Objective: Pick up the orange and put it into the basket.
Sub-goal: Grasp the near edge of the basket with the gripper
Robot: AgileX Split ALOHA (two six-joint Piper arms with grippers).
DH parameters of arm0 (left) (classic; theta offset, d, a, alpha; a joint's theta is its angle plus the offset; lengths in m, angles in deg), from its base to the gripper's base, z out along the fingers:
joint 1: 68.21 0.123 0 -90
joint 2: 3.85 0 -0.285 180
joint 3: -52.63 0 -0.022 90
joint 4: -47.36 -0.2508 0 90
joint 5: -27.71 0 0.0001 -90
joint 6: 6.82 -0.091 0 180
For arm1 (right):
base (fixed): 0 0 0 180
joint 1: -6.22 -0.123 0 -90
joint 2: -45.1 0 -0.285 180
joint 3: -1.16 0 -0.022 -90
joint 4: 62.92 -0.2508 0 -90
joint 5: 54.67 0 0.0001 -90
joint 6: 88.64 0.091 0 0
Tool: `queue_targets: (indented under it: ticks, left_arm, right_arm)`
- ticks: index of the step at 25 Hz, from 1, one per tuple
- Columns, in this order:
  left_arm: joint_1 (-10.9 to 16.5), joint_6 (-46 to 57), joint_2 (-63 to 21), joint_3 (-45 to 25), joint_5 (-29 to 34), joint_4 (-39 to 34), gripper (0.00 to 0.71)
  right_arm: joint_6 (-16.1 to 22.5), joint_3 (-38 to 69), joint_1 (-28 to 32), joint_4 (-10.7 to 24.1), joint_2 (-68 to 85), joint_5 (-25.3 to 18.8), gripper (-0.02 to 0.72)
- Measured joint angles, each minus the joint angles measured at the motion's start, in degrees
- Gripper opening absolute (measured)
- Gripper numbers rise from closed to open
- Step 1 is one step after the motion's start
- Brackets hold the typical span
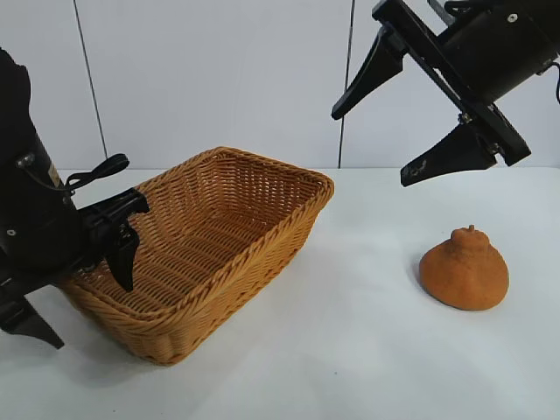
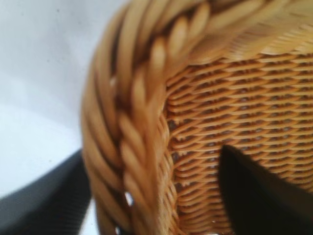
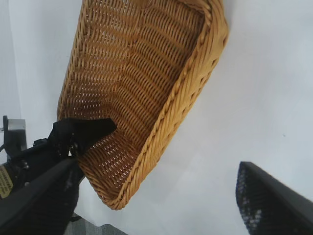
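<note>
Two arms share the desk (image 1: 350, 350) in the exterior view. The left gripper (image 1: 96, 262) straddles the basket (image 1: 227, 236) rim at its near left corner, one finger inside and one outside; I cannot tell whether it has clamped. The right gripper (image 1: 385, 131) hangs with its fingers spread wide, above and beyond the orange (image 1: 465, 269), which sits on the desk well to the right of the basket. If the left gripper tugs, the basket could tip or slide.

From the left wrist, the braided rim (image 2: 137, 147) runs between the two fingers (image 2: 254, 191); a partial bite here could slip off the weave.

From the right wrist, the basket (image 3: 142, 88) fills much of the upper left and the orange is out of sight, so a descent could land off-centre and roll the fruit away.
</note>
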Motion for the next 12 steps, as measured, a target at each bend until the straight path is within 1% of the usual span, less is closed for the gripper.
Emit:
queue_targets:
  ticks: [3,4,5,8,10,12]
  left_arm:
    - [0.0,0.0,0.0,0.0,0.5,0.7,0.15]
    - [0.2,0.8,0.0,0.0,0.4,2.2,0.101]
    - [0.4,0.5,-0.1,0.1,0.0,2.8,0.086]
    - [1.2,-1.8,0.0,1.2,1.2,4.5,0.086]
    - [2.5,-4.8,0.0,3.6,3.5,4.8,0.085]
    - [4.5,-8.1,0.0,5.9,5.4,6.1,0.085]
  right_arm:
    - [0.0,0.0,0.0,0.0,0.0,0.0,0.598]
    - [0.0,0.0,0.0,0.0,0.0,0.0,0.598]
    - [0.0,0.0,0.0,0.1,0.0,0.0,0.598]
    - [0.0,0.0,0.0,0.8,0.0,0.0,0.598]
    - [0.0,0.0,0.0,1.6,0.0,0.0,0.598]
    - [0.0,0.0,0.0,1.9,0.0,0.0,0.598]
